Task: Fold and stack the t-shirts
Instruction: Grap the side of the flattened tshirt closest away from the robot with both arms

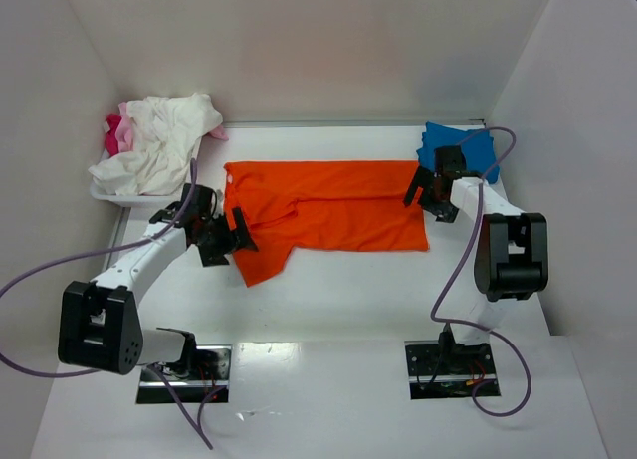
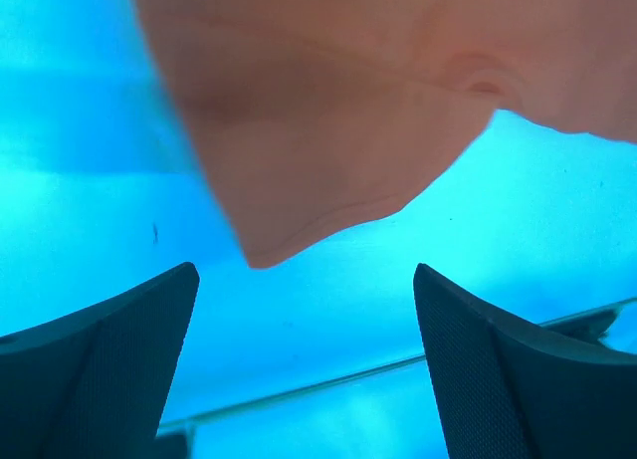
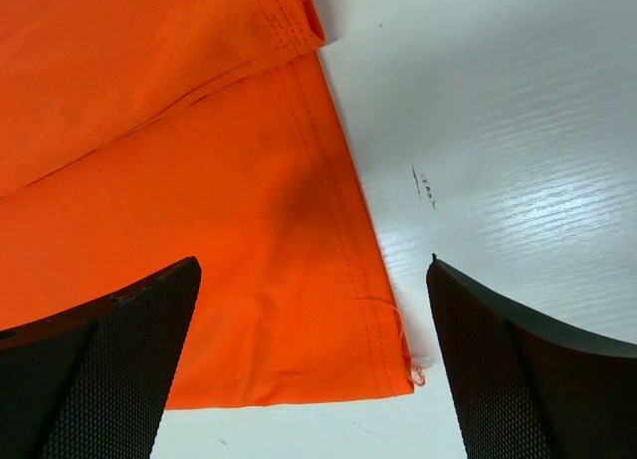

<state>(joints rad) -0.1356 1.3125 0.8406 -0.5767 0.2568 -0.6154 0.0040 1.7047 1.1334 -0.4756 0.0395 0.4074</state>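
Observation:
The bright orange t-shirt (image 1: 328, 212) lies spread across the table's middle, partly folded, with a flap reaching toward the near left. My left gripper (image 1: 227, 238) is open at the shirt's left sleeve; its wrist view shows a cloth corner (image 2: 328, 130) above the open fingers (image 2: 109, 369). My right gripper (image 1: 426, 195) is open over the shirt's right hem; the hem corner (image 3: 393, 364) lies between its fingers (image 3: 518, 379). A folded blue t-shirt (image 1: 460, 148) sits at the far right. White (image 1: 159, 145) and pink (image 1: 115, 132) t-shirts are heaped at the far left.
A white bin (image 1: 119, 195) holds the white and pink heap at the far left. White walls (image 1: 557, 101) enclose the table on three sides. Purple cables (image 1: 60, 265) trail from both arms.

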